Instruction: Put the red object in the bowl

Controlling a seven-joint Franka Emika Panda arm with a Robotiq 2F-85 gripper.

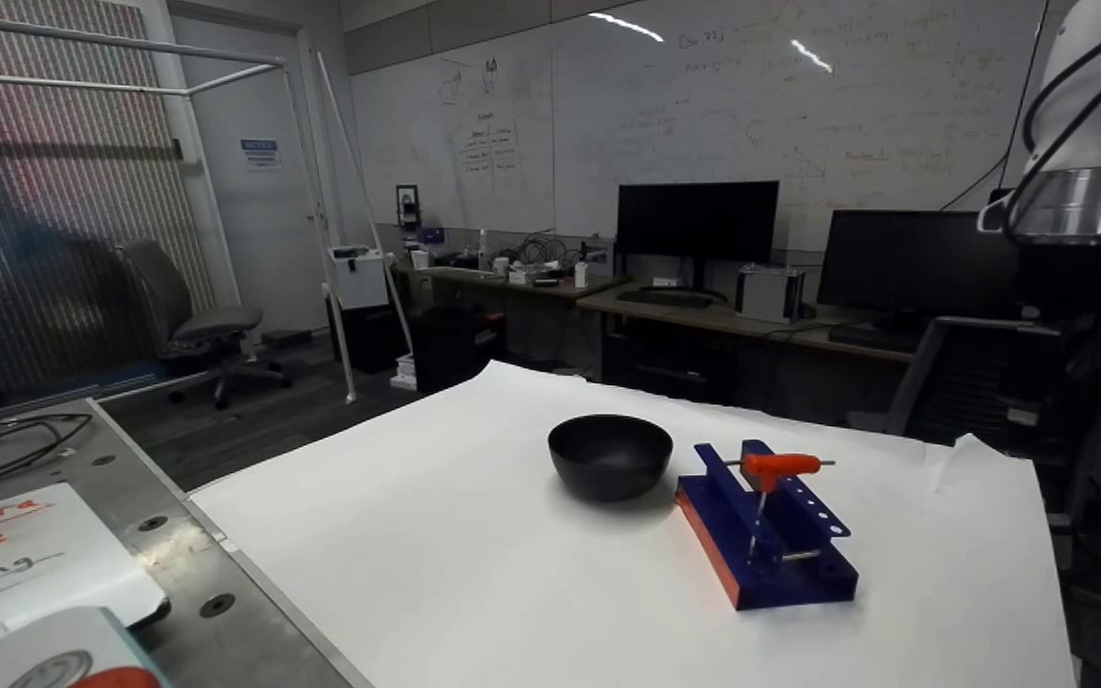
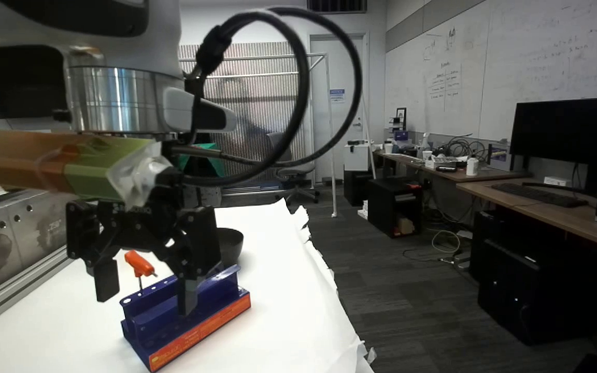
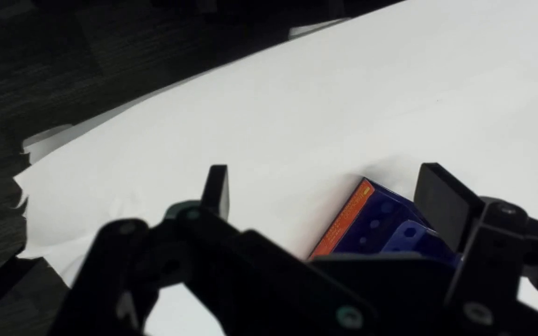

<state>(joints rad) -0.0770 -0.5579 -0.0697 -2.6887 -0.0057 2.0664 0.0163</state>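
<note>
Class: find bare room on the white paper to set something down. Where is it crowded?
Free: white paper between the black bowl and metal surface, and between the blue stand and the paper's creased corner. Crowded: bowl and stand sit close together, the stand holds the red-handled tool, and the gripper hangs nearby.

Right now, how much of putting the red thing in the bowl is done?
Not much. Done: no part of the move shows as finished; the red tool stands in the blue stand, near the bowl, not in it. In hand: nothing; the gripper hangs with its jaws apart and no tool between them. Left: grip the red tool, lift it out, lower it into the bowl.
</note>
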